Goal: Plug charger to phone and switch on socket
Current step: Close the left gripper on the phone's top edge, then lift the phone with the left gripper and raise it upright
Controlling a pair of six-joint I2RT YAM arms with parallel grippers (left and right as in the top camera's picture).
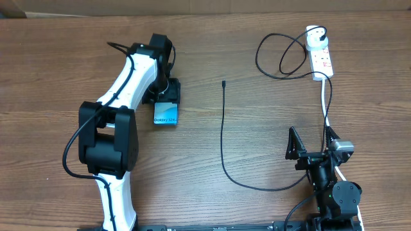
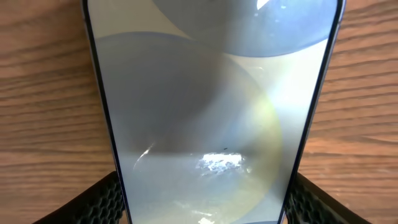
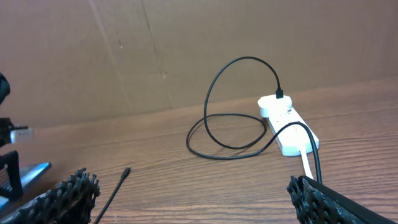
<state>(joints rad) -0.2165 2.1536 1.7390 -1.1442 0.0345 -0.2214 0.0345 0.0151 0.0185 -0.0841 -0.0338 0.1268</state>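
Straddling the phone (image 2: 205, 112) just left of the worktop's middle, the left fingers (image 2: 99, 202) flank its edges, grip uncertain; the right fingers (image 3: 62, 193) gape wide, empty. A loose pinch could let it slip, well apart from the charger (image 1: 223, 128).

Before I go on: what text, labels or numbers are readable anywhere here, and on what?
"Galaxy S24+": on the phone screen, small but legible in the overhead view.
Socket: any labelling is too small to read.
Nothing else legible in any view.
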